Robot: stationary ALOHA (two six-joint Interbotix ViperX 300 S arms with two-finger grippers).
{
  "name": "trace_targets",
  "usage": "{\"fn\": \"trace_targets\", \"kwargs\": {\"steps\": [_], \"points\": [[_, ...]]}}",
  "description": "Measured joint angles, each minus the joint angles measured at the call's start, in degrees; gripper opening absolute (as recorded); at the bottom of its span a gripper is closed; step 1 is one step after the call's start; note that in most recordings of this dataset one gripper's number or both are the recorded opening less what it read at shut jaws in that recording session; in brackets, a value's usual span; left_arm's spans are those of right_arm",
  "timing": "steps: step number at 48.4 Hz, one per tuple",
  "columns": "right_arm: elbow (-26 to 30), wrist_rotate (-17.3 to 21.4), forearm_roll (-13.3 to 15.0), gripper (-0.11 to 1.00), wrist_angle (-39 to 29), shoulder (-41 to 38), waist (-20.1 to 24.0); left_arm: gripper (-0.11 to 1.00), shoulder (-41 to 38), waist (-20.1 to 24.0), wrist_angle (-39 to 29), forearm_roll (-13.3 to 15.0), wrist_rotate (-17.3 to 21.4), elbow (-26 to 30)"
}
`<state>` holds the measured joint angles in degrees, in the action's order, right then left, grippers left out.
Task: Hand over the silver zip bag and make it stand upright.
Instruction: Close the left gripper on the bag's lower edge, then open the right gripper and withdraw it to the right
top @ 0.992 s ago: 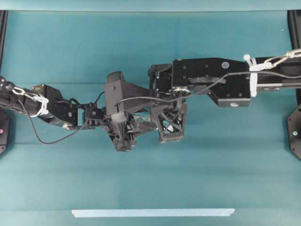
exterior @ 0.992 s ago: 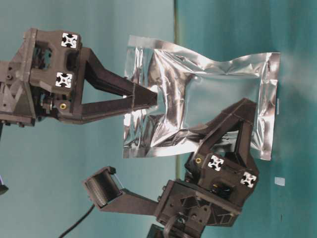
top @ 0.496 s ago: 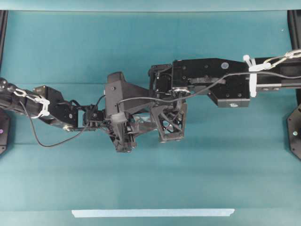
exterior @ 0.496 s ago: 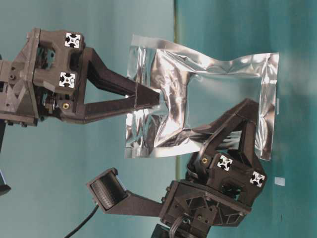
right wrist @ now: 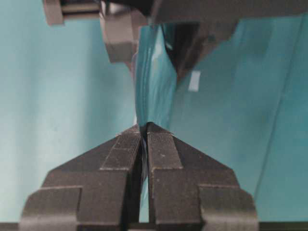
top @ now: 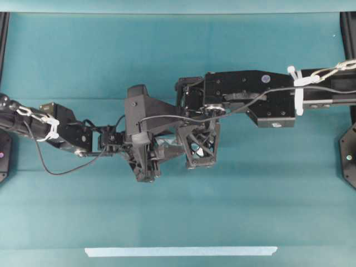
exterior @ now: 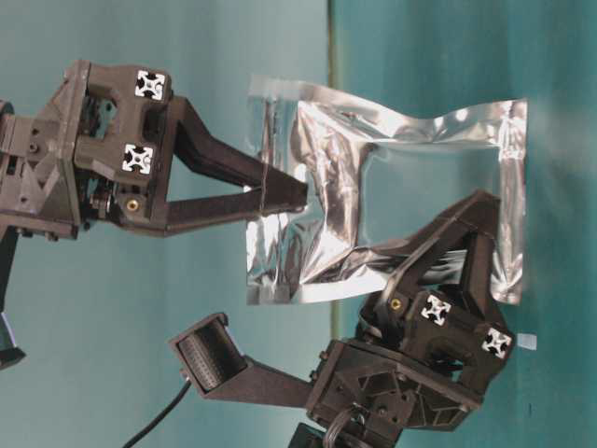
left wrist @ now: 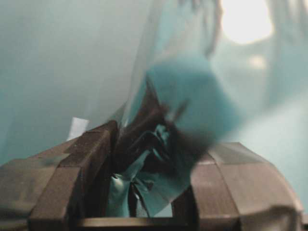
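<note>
- Item: silver zip bag (exterior: 410, 131), a crinkled foil pouch with flat sealed borders, held in the air between the two arms over the middle of the teal table (top: 167, 55).
- Orientation: the table-level view looks turned on its side. In it the pouch's long axis runs across the picture, from the pinched edge on the left to the far sealed edge on the right, where the table surface lies. The broad face is towards that camera.
- Right gripper (right wrist: 145, 127): fingers drawn together on the pouch's near edge. Only a thin slit shows between them, with foil in it.
- Left gripper (left wrist: 159, 139): fingers stand apart and clamp a bunched, crumpled fold of foil along the pouch's side.
- Hidden: from overhead the arms cover nearly all of the pouch, and only a sliver of foil shows between the grippers.
- Hard to make out: the left wrist view is blurred close up, so the foil reads as teal reflections. Whether the pouch's far edge touches the table I cannot tell.
- Contents: the pouch's middle lies flat and mirror-like. What it holds cannot be seen.
- Also present: a small white tape scrap (exterior: 527, 342) on the table near the pouch's far corner, and a long pale tape strip (top: 181, 251) along the table's near side, well apart from the arms.
</note>
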<state>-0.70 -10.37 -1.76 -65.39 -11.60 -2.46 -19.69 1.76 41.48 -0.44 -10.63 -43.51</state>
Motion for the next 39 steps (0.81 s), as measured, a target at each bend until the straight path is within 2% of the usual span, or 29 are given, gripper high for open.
{"fn": "trace_targets", "kwargs": {"steps": [9, 12, 18, 23, 39], "points": [[-1.9, 1.6, -0.2, 0.69, -0.3, 0.9, 0.4, 0.29, 0.0, -0.2, -0.1, 0.1, 0.1, -0.1], [-3.4, 1.9, 0.0, 0.83, 1.6, 1.7, 0.9, 0.29, 0.0, -0.1, -0.2, 0.0, 0.5, 0.0], [-4.9, 2.9, 0.5, 0.84, 4.6, 3.3, 1.6, 0.27, -0.1, -0.2, -0.4, 0.0, 1.9, 0.0], [-5.2, 5.2, 1.4, 0.84, 5.4, 4.7, 1.8, 0.27, -0.1, -0.2, -1.5, 0.0, 3.8, -0.1], [-7.7, 14.0, 5.3, 0.84, 2.7, 11.9, 2.4, 0.27, 0.0, 0.2, -2.5, 0.0, 6.8, -0.2]]}}
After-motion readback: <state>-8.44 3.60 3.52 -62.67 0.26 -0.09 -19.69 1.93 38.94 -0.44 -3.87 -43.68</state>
